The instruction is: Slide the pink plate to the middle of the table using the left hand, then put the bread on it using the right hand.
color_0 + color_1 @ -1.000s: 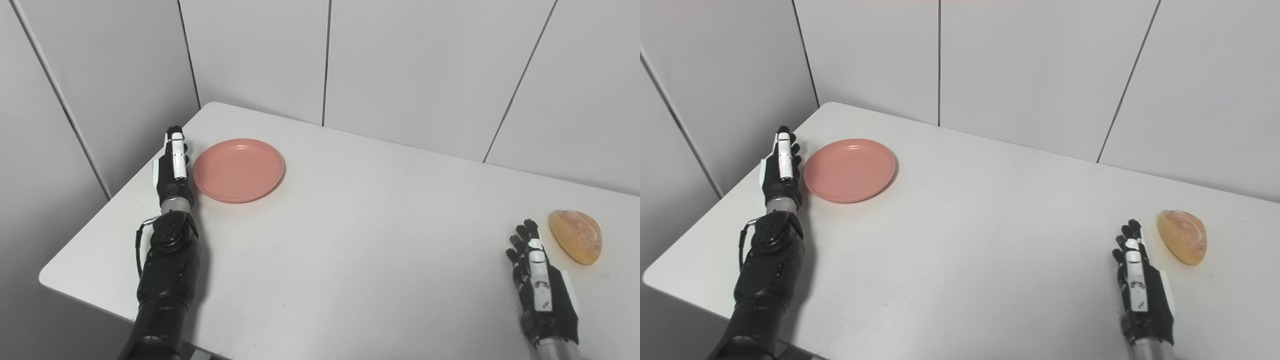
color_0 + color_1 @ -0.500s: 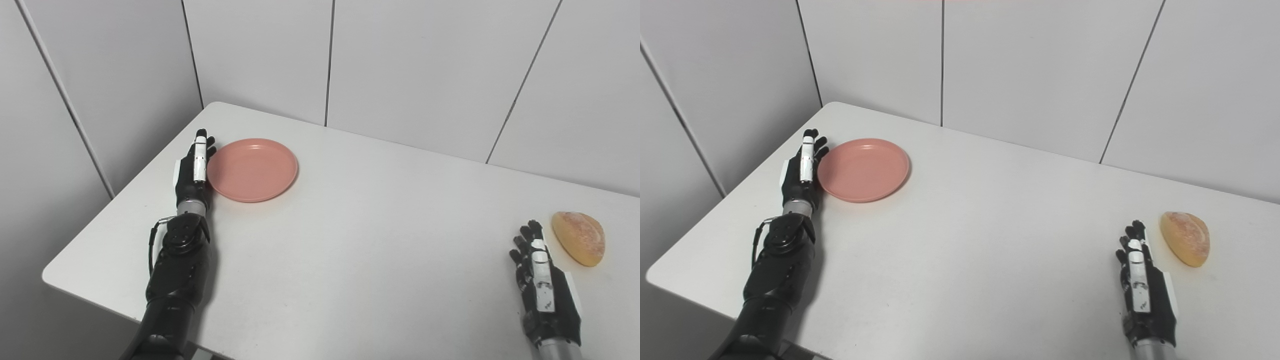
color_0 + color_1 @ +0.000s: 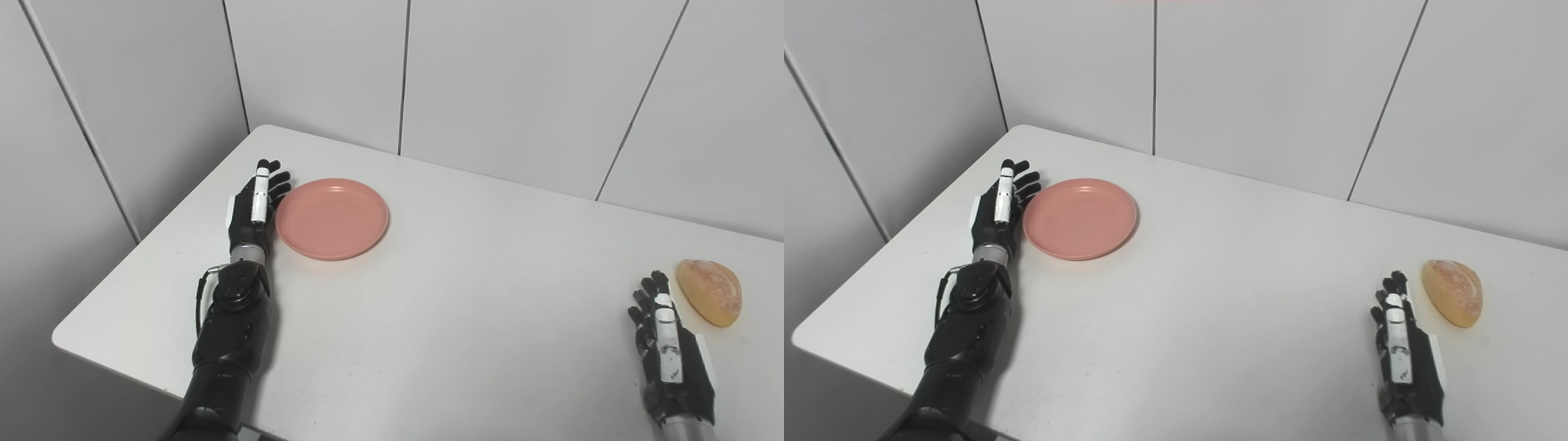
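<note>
The pink plate (image 3: 332,217) lies flat on the white table (image 3: 441,306), left of its middle. My left hand (image 3: 256,205) stands edge-on against the plate's left rim, open, fingers straight and pointing away from me. The bread (image 3: 709,291), a golden half-round roll, rests near the table's right edge. My right hand (image 3: 667,349) lies open on the table just below and left of the bread, apart from it and holding nothing.
Grey wall panels (image 3: 508,79) close off the table at the back and on the left. The table's front left corner (image 3: 61,337) is near my left forearm. Bare tabletop stretches between the plate and the bread.
My left hand has pushed the pink plate to the right and slightly toward me. The right hand and bread have stayed put. The camera shifted a little at first.
</note>
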